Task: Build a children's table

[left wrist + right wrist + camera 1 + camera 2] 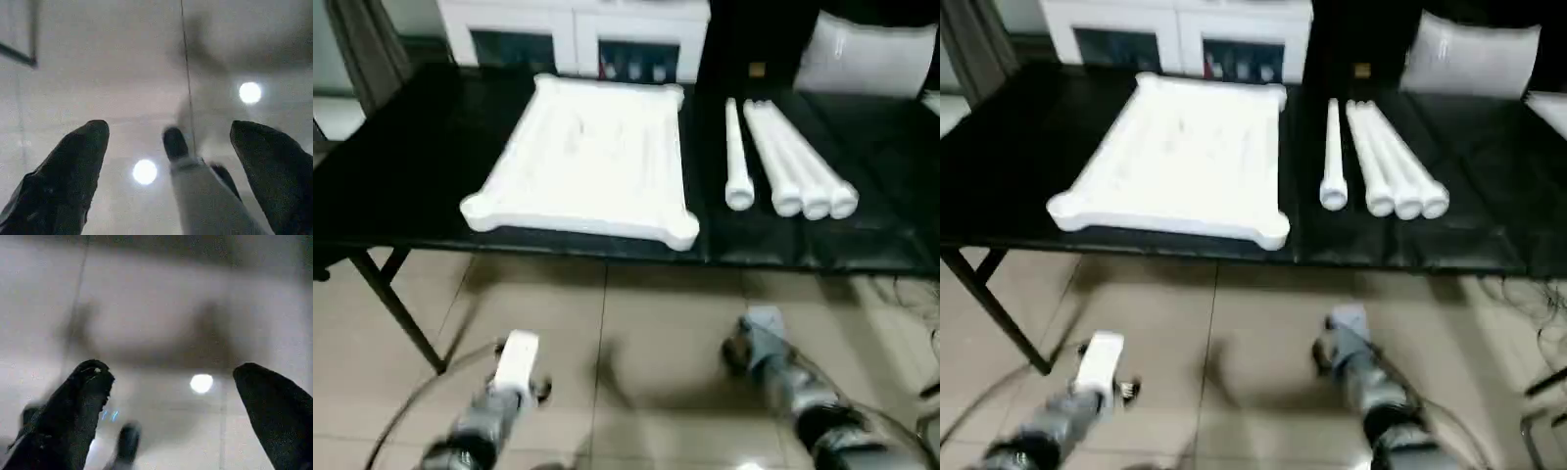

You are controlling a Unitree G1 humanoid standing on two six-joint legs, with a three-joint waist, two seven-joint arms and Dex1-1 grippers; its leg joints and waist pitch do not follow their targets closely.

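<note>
White tabletop [590, 159] lies underside up at the black bench's [401, 176] centre, four legs [786, 162] loose at three o'clock: nothing assembled. Left end effector [171, 161] and right end effector [176, 411] gape wide, empty, over floor.

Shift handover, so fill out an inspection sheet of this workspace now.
Surface: black work table, bare at its left end.
Job's things: white tabletop lies flat; four white legs lie to its right, three touching, one slightly apart. None fitted.
Clutter: pale bag-like item at the far right.
Grippers: left gripper and right gripper open, empty, over the floor short of the table.
Cables: dark cables on the floor at the right.
Surroundings: tiled floor, white cabinet behind.
</note>
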